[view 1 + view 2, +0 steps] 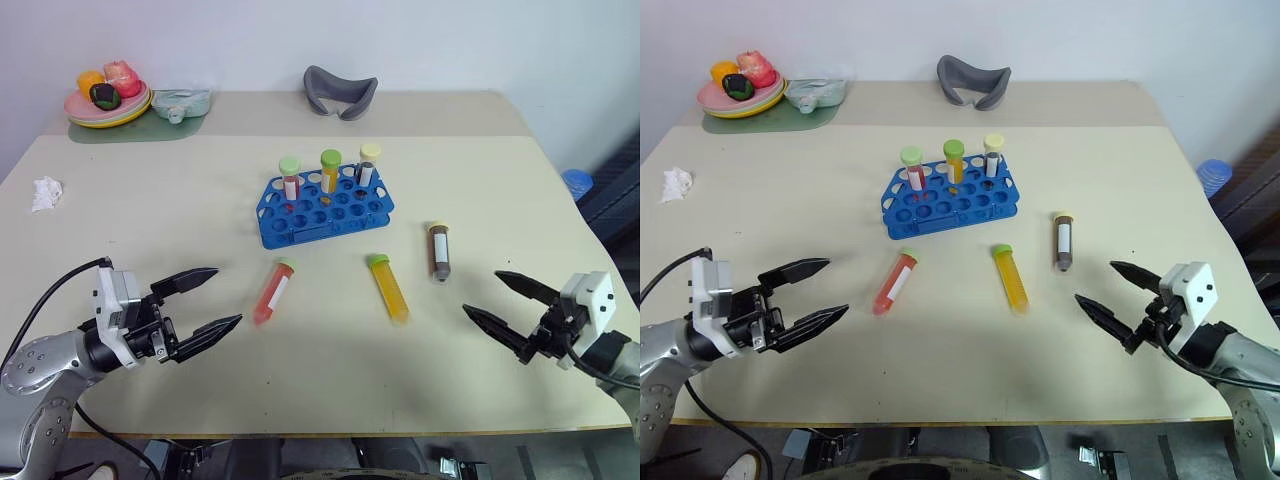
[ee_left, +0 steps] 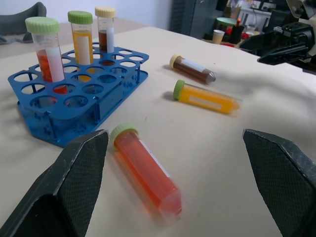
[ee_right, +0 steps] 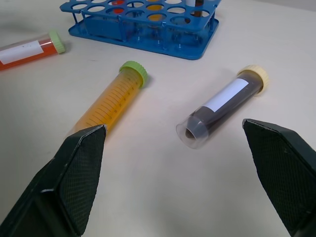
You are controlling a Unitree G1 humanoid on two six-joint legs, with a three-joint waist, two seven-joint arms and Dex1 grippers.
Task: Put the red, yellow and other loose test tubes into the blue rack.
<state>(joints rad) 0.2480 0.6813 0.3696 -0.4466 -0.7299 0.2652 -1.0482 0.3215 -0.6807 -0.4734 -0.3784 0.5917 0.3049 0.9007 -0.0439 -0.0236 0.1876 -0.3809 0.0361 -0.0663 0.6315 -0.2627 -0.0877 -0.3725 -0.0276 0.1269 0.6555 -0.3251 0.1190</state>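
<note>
Table [image 1: 150,180], centre: blue rack [image 1: 325,205]. Towards near edge, lying loose: red tube [image 1: 272,290], yellow tube [image 1: 388,288], brown tube [image 1: 439,251]. Left gripper [image 1: 212,298], right gripper [image 1: 497,299]: spread wide, empty, poised for pickup.

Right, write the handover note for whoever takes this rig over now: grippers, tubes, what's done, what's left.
Left gripper: open, empty, above the table near the red tube.
Right gripper: open, empty, above the table near the brown tube.
Blue rack: mid-table, with three capped tubes upright in its back row, red, yellow and brown.
Loose, lying flat in front of the rack: red tube, yellow tube, brown tube. None is touched by a gripper.
Done: three tubes racked.
Left: pick up and rack the three loose ones. The red likely suits the left gripper, the brown the right.
</note>
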